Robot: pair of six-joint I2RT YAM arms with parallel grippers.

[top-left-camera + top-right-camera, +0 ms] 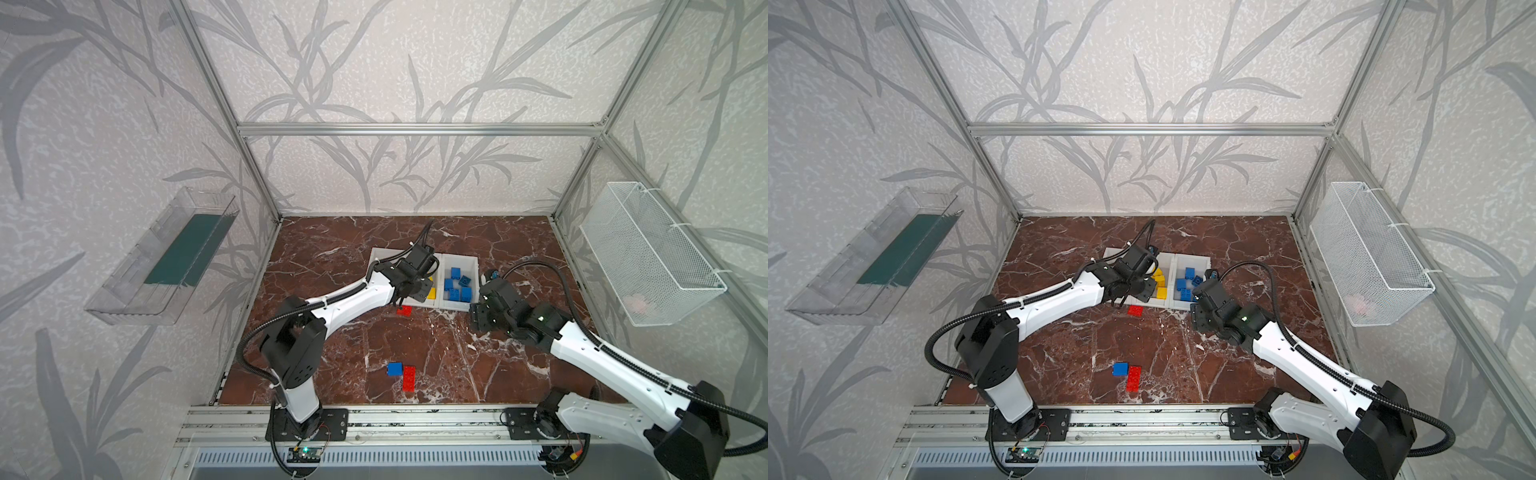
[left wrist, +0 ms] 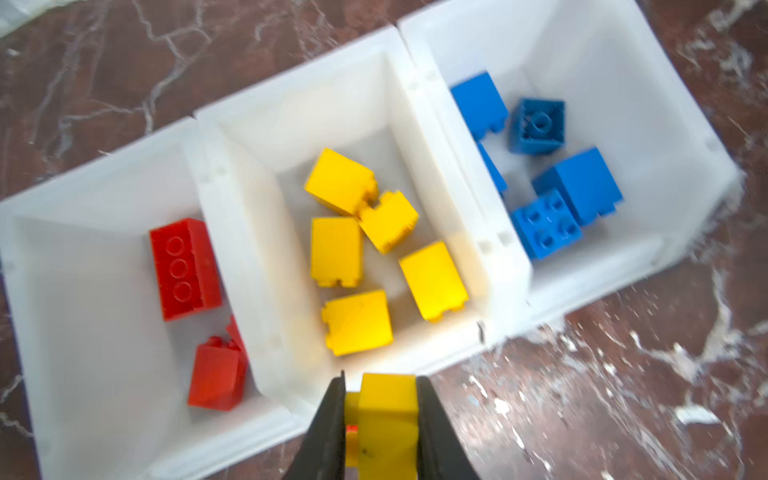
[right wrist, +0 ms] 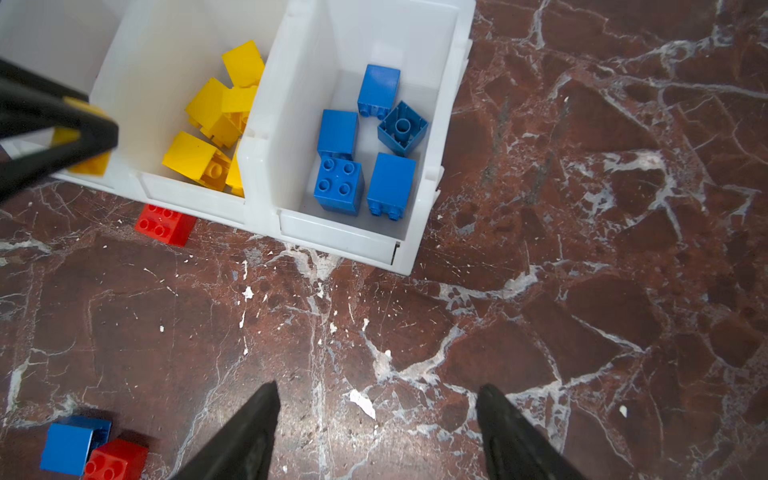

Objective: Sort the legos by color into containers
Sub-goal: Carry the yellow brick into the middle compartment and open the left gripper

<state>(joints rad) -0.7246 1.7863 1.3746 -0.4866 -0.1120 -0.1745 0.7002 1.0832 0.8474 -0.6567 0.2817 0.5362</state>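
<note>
1. In both top views my left gripper [image 1: 401, 302] hangs over the low front of the bins [image 1: 380, 254]. From here I cannot see what it holds. The right gripper [image 1: 478, 318] hovers beside the blue bin [image 1: 460, 261], farther from the drop place. On the table [image 1: 332, 257] a red brick [image 1: 404, 310] lies just under the left fingers. Nearer to me a blue brick [image 1: 1120, 369] touches a long red brick [image 1: 1133, 379].
2. In the left wrist view the fingers clamp a yellow brick [image 2: 388, 415] by its two sides. It hangs above the front edge, close to the wall between the red bin [image 2: 83, 353] and the middle bin [image 2: 332, 104]. The middle bin, with five yellow ones, lies ahead of the fingertips. I judge a short move forward is needed, and this wall is the risk.
3. In the right wrist view the right fingers stand wide apart, with nothing between them, above bare table. Nothing blocks the way.
</note>
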